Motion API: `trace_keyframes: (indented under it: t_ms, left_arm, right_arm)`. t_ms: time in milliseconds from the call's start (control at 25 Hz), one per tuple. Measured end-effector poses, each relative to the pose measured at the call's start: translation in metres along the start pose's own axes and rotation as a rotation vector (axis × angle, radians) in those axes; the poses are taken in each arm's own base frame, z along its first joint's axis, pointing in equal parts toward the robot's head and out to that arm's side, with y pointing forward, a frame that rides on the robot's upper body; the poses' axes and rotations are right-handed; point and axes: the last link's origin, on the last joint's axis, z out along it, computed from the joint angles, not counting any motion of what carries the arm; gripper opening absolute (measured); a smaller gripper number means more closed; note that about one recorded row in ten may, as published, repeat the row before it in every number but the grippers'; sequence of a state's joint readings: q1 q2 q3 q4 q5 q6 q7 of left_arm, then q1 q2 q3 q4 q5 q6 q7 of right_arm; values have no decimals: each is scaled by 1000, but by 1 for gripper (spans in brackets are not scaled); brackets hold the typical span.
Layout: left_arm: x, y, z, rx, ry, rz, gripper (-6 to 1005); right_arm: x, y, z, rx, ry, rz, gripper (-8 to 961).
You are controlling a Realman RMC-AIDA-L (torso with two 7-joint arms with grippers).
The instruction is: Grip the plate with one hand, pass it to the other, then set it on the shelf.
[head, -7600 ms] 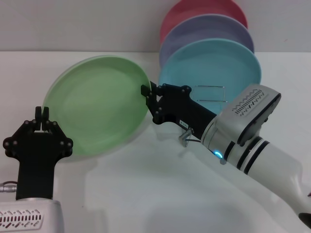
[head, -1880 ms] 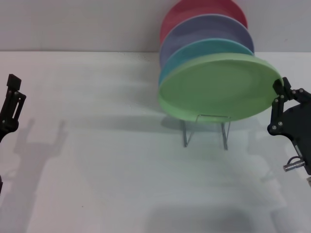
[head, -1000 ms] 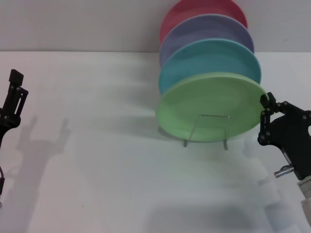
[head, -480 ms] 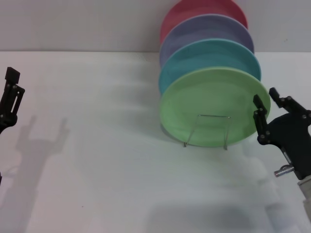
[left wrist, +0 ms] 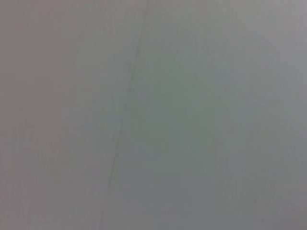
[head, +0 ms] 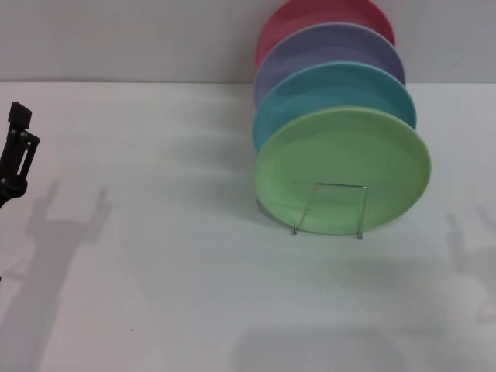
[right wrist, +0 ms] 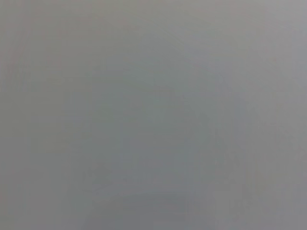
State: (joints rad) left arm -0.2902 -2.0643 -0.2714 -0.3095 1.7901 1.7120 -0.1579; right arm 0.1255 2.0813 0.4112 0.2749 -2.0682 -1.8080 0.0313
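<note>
While the green plate stands nearly upright on the wire shelf, leaning back against the turquoise plate behind it, nothing is gripping it. It is the front one of a row of four: behind the turquoise plate comes a lavender plate, and behind that a red plate, each showing above the one before it. The front loop of the shelf crosses the lower face of the green plate, and the two slim legs meet the white bench just below the plate's bottom edge.

The left end effector shows only as a black piece at the far left edge of the head view, raised above the bench and well apart from the shelf and plates. So little of it is in frame that I cannot tell whether its fingers are spread or closed. The right end effector does not appear in the head view at all; only soft shadows lie on the bench near the right edge.

Both wrist views show little more than a plain grey surface, perhaps the bench or a wall, with a faint line running across the left one.
</note>
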Motion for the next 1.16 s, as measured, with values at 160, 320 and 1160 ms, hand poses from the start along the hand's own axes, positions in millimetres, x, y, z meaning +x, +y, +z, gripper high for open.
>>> trace_keyframes:
  t_ms: [160,320,1160]
  left_arm:
    - [-4,3,2,-25,-24,47,814]
    - [-8,13,2,-59,-42,148,814]
    - [-21,11,8,-24,-117,182,814]
  right_arm:
    - [0,-29,2,66,-3,100,434]
    - [4,-57,9,120,29,178,497]
    - [19,-81,55,222,70,73,633]
